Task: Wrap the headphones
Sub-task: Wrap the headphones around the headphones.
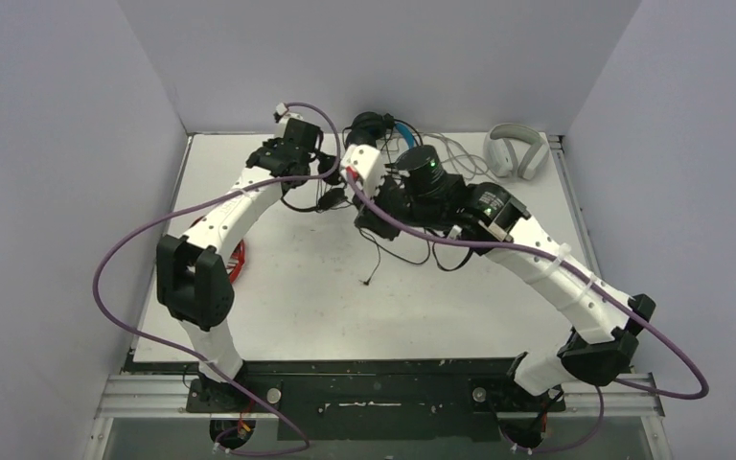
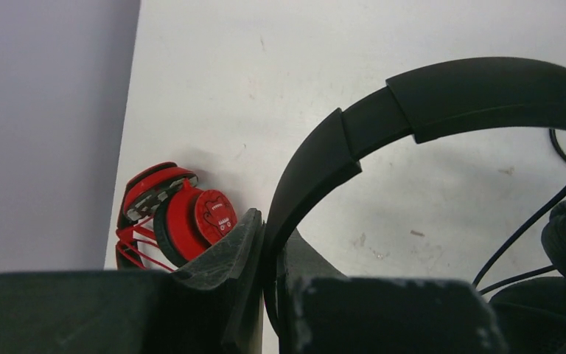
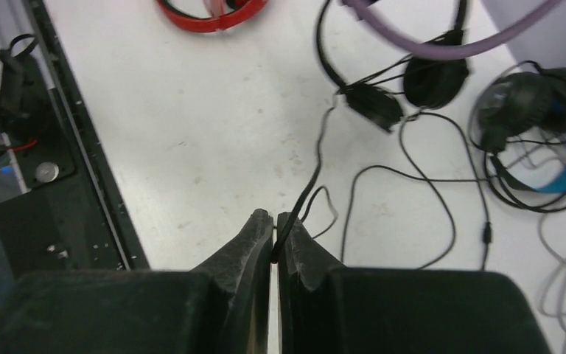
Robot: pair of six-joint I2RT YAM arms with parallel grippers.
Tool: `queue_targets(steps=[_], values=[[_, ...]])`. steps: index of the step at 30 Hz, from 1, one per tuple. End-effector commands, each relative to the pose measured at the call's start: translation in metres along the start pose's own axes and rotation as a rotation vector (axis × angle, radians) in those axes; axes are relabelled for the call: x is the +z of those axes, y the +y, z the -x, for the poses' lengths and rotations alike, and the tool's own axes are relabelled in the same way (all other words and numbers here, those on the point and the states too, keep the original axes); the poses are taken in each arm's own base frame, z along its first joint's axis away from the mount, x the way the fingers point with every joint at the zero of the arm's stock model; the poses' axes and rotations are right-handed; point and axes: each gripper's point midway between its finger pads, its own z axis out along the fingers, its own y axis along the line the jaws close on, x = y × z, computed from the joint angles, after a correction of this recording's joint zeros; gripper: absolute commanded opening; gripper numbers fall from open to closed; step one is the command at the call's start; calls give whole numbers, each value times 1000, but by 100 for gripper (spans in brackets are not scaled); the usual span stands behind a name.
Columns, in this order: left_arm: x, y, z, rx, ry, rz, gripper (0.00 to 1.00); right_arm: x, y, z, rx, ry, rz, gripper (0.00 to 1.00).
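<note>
Asker: left gripper (image 2: 271, 240), is it open or pinching something?

Replier: pinching, hard. Its fingers are clamped on the headband of the small black headset (image 2: 449, 96). The band arcs up and over to the right from between them, and one ear cup shows at the right edge of the left wrist view. The red-and-black headset (image 2: 177, 217) lies on the table (image 2: 214, 88) by the left wall, apart from the black one.

Asker: and the right gripper (image 3: 275, 236)?

Replier: fingers nearly together, with the thin black cable (image 3: 313, 177) nipped between the tips. From there the cable runs up to the black headset's ear cups. Loose loops of cable lie on the table off to the right.

Asker: where are the other two headsets?

Replier: the black-and-blue headset (image 3: 538, 110) sits just beside the black one at the far edge of the table, with cable curled around it. The white-grey headset (image 1: 516, 151) is in the far right corner, well apart from both grippers.
</note>
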Motion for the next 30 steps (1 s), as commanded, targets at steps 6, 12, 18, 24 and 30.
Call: queue_targets(steps=[6,12,18,24,30], values=[[-55,-46,-25,308,-22,-432,0,-24,-98,-8,98,16,-251,0],[-96,-56,-59,436,11,-640,0,-23,-148,-23,193,-29,-363,0],[-151,-71,-91,497,43,-928,0,-17,-194,-48,285,-16,-419,0],[-207,-77,-62,264,-16,-1204,0,26,-188,-106,364,14,-343,0],[-248,-67,4,-217,22,-1510,0,52,-131,-109,267,-219,-143,0]])
